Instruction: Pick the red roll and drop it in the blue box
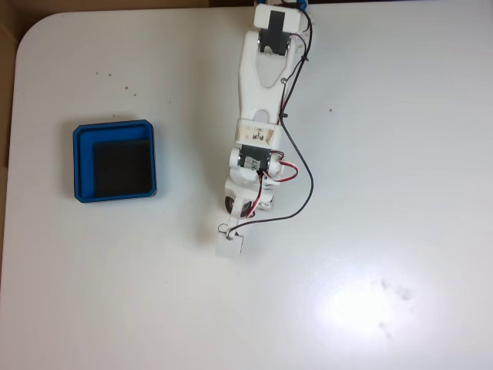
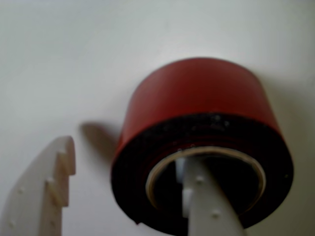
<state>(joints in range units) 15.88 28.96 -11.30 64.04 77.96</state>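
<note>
The gripper (image 2: 133, 196) stands open astride the wall of the red roll (image 2: 197, 103), one finger down inside its hollow core and the other outside, seemingly to pinch the wall on closing, while the blue box (image 1: 85, 139) lies well apart.

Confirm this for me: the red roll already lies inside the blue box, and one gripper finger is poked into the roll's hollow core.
Not right. The blue box holds nothing on its black floor in the fixed view. The red roll sits on the white table in the wrist view. The rest stands: one finger of the gripper reaches into the hollow core, the other stays outside.
</note>
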